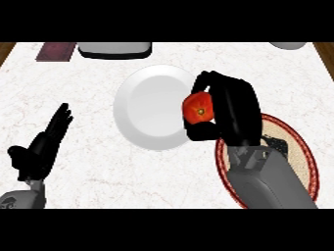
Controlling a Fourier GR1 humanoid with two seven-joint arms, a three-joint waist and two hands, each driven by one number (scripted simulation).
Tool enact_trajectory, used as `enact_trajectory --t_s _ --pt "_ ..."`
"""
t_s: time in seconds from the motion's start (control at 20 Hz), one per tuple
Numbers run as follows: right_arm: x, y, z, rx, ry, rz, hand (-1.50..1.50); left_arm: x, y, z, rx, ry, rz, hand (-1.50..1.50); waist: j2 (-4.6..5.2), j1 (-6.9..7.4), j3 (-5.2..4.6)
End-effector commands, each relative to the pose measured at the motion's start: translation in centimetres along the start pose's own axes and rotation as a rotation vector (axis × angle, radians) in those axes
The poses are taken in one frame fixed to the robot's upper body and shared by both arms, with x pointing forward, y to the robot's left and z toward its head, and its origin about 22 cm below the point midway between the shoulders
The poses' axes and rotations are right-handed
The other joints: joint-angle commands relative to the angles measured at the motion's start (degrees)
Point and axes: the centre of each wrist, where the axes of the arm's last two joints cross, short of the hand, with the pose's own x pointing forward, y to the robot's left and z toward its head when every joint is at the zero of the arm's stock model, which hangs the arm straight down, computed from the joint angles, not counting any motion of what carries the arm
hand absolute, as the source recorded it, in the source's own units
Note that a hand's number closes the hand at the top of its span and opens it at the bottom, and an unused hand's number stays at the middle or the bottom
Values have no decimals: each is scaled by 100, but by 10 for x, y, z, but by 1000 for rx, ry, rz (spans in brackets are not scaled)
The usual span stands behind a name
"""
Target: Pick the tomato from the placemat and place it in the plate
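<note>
Left hand [40,144] sits at lower left, fingers straight and lying together, pointing up and away, holding nothing. It is resting, well apart from everything else on the counter [90,166].

Plate [151,108], white and round, lies to the right of that hand and just left of the right hand, at mid-counter. No contents visible on its face.

Tomato [198,109], red with a small dark stem mark, is pinched in the right hand [231,110]: fingers curl over it from above, thumb closes in from below. It is off the placemat and shows over the plate's right rim, not yet over the plate's centre. Height above the plate cannot be told from this view.

Placemat [299,147], round, tan with a dark red border, lies below and right of the right hand, mostly hidden by the grey forearm.

Key relation: plate centre lies directly left of the held tomato, along the short left-right line across the counter. Right hand is the nearer hand by far and already carries the load. Judgement: pick is done; 1 step is left, a short carry leftward to the centre, then lower and release. Risk: letting go this near the rim could let the tomato roll back off.

Far edge holds a dark mat [56,50], a dark-based white item [115,49] and a white item [291,45], all well clear.
</note>
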Motion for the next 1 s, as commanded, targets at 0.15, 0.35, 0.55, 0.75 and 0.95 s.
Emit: enact_trajectory --t_s 0.15,0.35,0.55,0.75,0.95 --pt "32 66 -15 35 -2 4 150 13 9 16 -11 -9 -10 0 1 94 3" --pt "31 80 -54 34 18 -26 150 4 -8 -1 -12 -22 -5 0 25 81 0" --pt "27 81 -60 -59 112 -193 150 8 8 -12 -12 -30 -15 0 52 152 2" --pt "19 111 -66 -45 222 -144 -150 14 -3 -7 -41 -38 -14 0 52 275 2" --pt "23 115 -66 14 273 -219 -150 -1 -8 -10 -25 -18 -2 0 42 177 0"
